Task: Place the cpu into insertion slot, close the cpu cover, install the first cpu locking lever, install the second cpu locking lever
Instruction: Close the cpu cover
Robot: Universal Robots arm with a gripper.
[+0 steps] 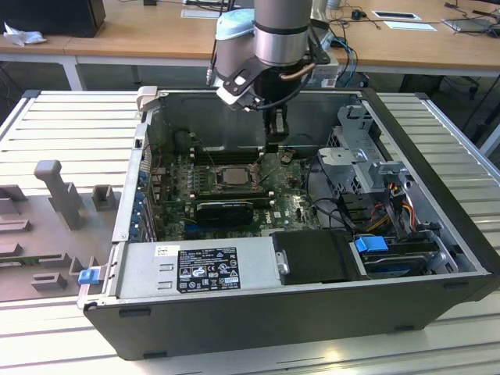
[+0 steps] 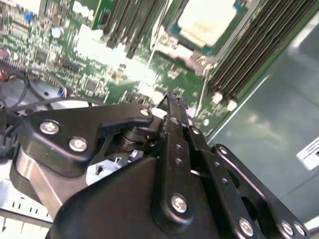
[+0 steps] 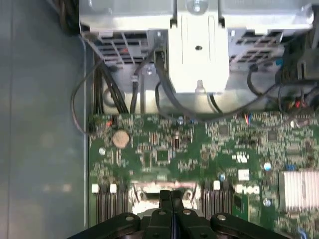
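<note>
The cpu is a pale square chip lying in the insertion slot on the green board; in the second wrist view the cpu looks seated flat. The cpu cover appears as a metal frame lying around the chip. I cannot make out how the locking levers stand. My gripper hangs just above the board beside the slot, toward the exterior view's right and farther back. Its black fingers are pressed together with nothing between them, and in the first wrist view the gripper is shut too.
Long black memory slots run along both sides of the socket. A long black card lies in front of it. A metal drive cage and cables stand at the exterior view's right, and the case walls enclose the board.
</note>
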